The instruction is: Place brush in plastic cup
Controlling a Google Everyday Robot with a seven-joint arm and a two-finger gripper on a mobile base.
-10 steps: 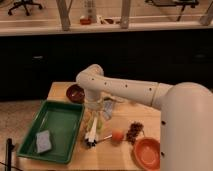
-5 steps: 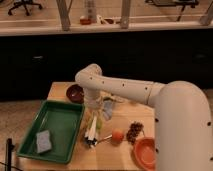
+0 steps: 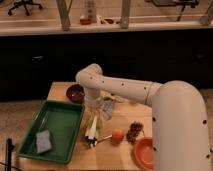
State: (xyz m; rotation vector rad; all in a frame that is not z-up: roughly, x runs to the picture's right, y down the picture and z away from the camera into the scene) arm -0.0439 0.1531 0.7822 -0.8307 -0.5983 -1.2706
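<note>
My gripper's white, black-tipped fingers hang over the wooden table [image 3: 115, 155], just right of the green tray. They reach toward me and their dark tips are at the near end. A small yellow-green plastic cup [image 3: 99, 121] sits right by the fingers. My gripper [image 3: 95, 107] hangs from the white arm [image 3: 120, 89], above the table by the cup. Whether it touches the cup is hidden.
A green tray [image 3: 57, 117] holding a grey sponge [image 3: 43, 141] is at the left. A dark red bowl [image 3: 75, 93] is at the back. A grey metal cup [image 3: 108, 107] stands beside the gripper. A fork [image 3: 103, 138], orange fruit [image 3: 117, 135], grapes [image 3: 134, 131] and orange bowl [image 3: 145, 153] are at the right.
The arm has sunk a little toward the table by the cup. The things on the table have not moved.
</note>
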